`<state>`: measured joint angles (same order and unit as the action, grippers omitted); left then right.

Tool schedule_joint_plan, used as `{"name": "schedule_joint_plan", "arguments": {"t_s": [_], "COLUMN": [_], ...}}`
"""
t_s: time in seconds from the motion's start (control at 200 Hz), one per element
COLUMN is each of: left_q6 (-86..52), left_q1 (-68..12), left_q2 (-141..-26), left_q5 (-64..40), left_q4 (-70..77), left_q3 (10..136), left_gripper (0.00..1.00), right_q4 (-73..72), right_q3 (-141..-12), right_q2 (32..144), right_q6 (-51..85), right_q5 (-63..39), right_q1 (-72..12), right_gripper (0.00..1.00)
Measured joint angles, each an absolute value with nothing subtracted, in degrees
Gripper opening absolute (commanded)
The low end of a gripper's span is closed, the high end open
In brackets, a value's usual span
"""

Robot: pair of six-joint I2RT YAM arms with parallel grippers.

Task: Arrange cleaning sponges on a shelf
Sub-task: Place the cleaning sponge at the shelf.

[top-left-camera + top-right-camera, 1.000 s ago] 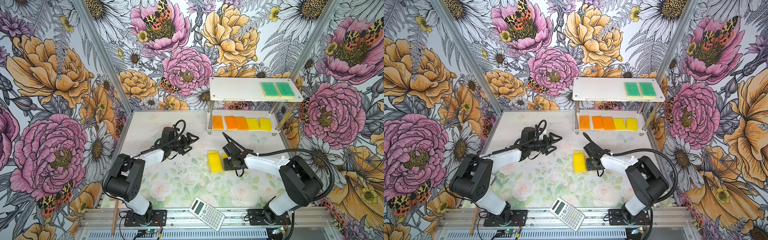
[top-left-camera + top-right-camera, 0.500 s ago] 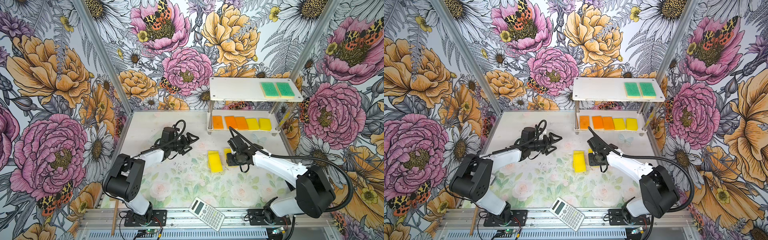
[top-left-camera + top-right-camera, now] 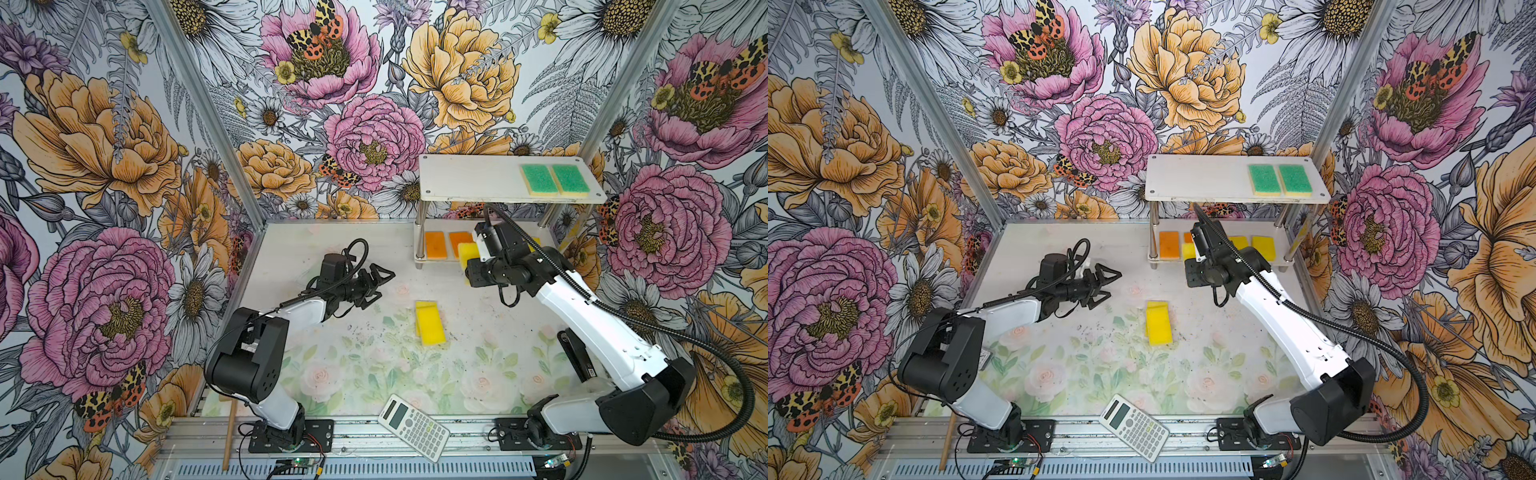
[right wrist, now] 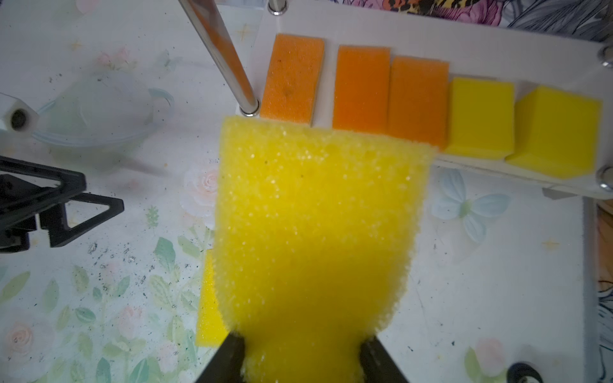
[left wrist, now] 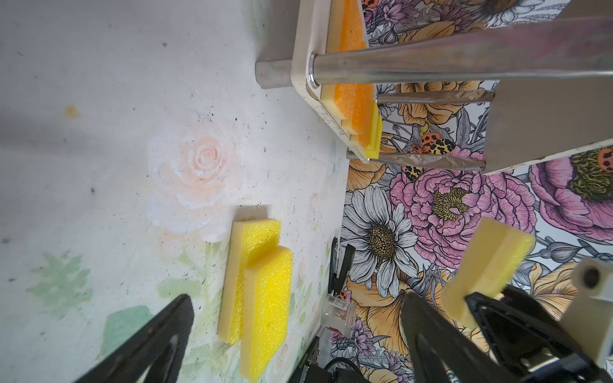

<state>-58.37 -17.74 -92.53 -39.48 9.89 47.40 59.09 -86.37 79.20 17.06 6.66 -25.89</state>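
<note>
Right wrist view: right gripper (image 4: 300, 353) pinches a yellow sponge (image 4: 318, 212) at the near edge of the shelf (image 4: 431, 30), lower tier. It should clear the metal post (image 4: 225, 56) and land on bare board; left gripper (image 3: 384, 284) hangs open, empty.

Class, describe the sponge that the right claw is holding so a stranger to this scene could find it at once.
Find the white two-tier shelf in the far corner of the table. Just before its lower board, the right claw pinches a yellow sponge. Unlike the row of sponges on that board and the two yellow sponges overlapped on the table, it alone hangs in the air.
</note>
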Motion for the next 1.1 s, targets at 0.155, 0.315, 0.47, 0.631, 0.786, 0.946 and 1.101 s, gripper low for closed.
{"name": "schedule_joint_plan", "arguments": {"t_s": [0.155,0.315,0.47,0.631,0.786,0.946,1.101], "left_q6": [-58.33,-58.30,-58.13,-58.11,-58.11,-57.95,-57.78], "left_q1": [-16.93,-16.56,-16.36,-16.36,-16.36,-16.25,-15.73], "left_q2": [-92.49,-92.27,-90.98,-89.01,-87.90,-87.64,-86.94], "left_q5": [-39.70,-39.72,-39.72,-39.72,-39.70,-39.68,-39.68], "left_q4": [9.87,9.72,9.58,9.23,9.02,8.56,7.88], "left_q3": [47.33,47.13,46.70,46.22,46.04,46.00,45.71], "left_gripper": [0.99,0.99,0.99,0.99,0.99,0.99,0.99], "right_q4": [62.48,63.88,64.64,64.64,64.60,65.08,64.88], "right_q3": [-99.68,-110.61,-122.39,-133.64,-141.14,-144.38,-146.98], "right_q2": [79.53,81.32,86.50,92.51,97.38,100.82,104.73], "right_q6": [13.13,9.04,5.13,1.67,-0.80,-2.07,-2.22], "right_q5": [9.56,13.80,17.12,19.29,20.53,20.78,18.15], "right_q1": [-25.02,-24.27,-23.29,-22.15,-20.84,-18.90,-14.33], "right_gripper": [0.49,0.49,0.50,0.51,0.51,0.48,0.48]}}
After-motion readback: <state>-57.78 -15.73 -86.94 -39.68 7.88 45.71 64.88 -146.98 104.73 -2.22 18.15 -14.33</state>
